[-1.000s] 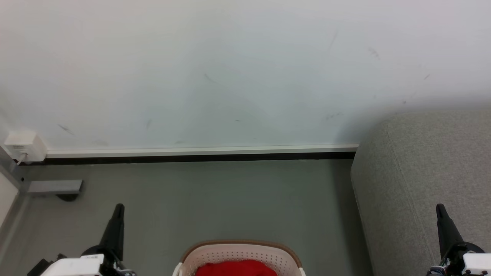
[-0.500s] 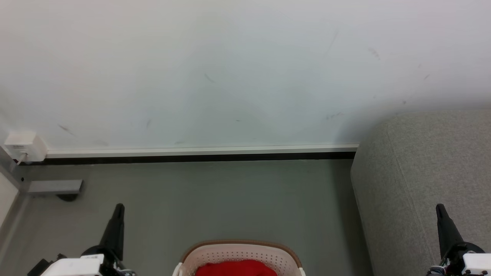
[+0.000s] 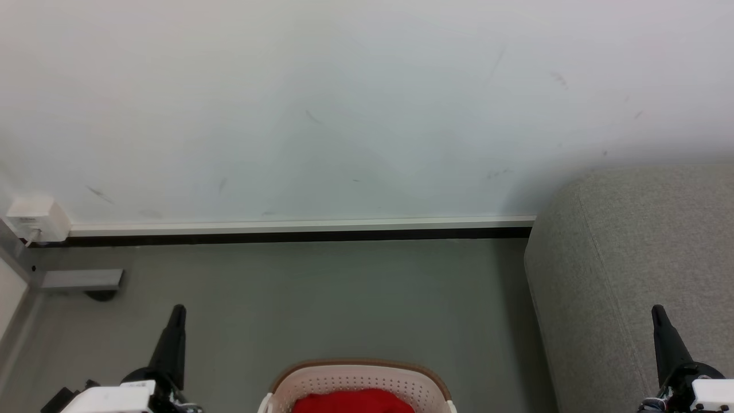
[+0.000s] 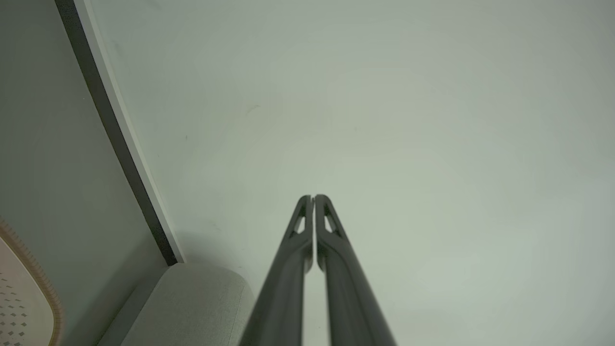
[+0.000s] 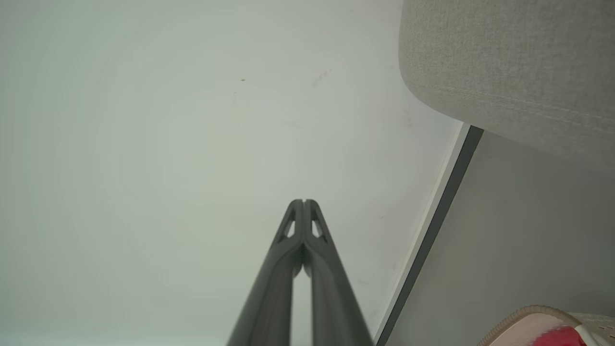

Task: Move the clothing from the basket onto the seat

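Bright red clothing (image 3: 352, 401) lies in the cream-white basket (image 3: 358, 376) with a brown rim at the bottom centre of the head view; the garment's lower part is cut off by the frame. The grey woven seat (image 3: 636, 269) fills the right side. My left gripper (image 3: 178, 312) stands at the lower left, shut and empty, left of the basket. My right gripper (image 3: 657, 312) stands at the lower right in front of the seat, shut and empty. The left wrist view shows the left gripper (image 4: 313, 198) pointing at the wall, tips together. The right gripper (image 5: 304, 202) likewise, with the seat (image 5: 509, 67) beside it.
A white wall (image 3: 344, 103) with a skirting board (image 3: 298, 228) runs behind grey floor (image 3: 321, 298). A white power adapter (image 3: 34, 218) and a grey bracket (image 3: 83, 279) sit at the far left. The basket rim (image 5: 523, 315) and red clothing (image 5: 557, 336) peek into the right wrist view.
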You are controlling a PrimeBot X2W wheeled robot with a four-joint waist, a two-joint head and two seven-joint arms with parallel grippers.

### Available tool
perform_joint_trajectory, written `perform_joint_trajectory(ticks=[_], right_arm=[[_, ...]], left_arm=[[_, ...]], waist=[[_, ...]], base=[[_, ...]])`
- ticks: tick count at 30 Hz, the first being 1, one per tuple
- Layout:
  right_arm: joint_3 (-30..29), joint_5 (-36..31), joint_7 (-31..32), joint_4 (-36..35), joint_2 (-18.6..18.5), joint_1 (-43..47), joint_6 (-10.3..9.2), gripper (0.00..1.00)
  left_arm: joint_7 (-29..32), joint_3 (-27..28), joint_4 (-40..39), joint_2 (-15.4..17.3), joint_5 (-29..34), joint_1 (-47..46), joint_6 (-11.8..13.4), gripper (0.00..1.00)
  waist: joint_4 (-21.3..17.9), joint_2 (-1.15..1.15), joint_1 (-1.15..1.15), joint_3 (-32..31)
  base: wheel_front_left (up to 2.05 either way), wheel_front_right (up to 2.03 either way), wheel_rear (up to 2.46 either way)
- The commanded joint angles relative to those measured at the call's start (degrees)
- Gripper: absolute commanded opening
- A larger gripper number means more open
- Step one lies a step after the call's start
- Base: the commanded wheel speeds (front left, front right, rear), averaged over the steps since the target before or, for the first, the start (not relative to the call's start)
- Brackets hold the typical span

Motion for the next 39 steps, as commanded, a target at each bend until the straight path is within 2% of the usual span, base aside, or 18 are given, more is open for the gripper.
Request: perform_joint_trajectory(ticks=[1,39], right_arm=[[-0.2,0.0,0.1,-0.3,0.0,-0.7,-0.15,0.0],[-0.2,0.0,0.1,-0.3,0.0,-0.7,-0.15,0.0]], left_arm=[[0.2,0.1,-0.2,0.2,-0.8,-0.4,-0.3,0.0],[0.2,0.1,-0.2,0.2,-0.8,-0.4,-0.3,0.0]], waist=[[0.0,0.0,0.0,0.0],[0.0,0.0,0.0,0.0]], base=[[0.0,0.0,0.0],[0.0,0.0,0.0]])
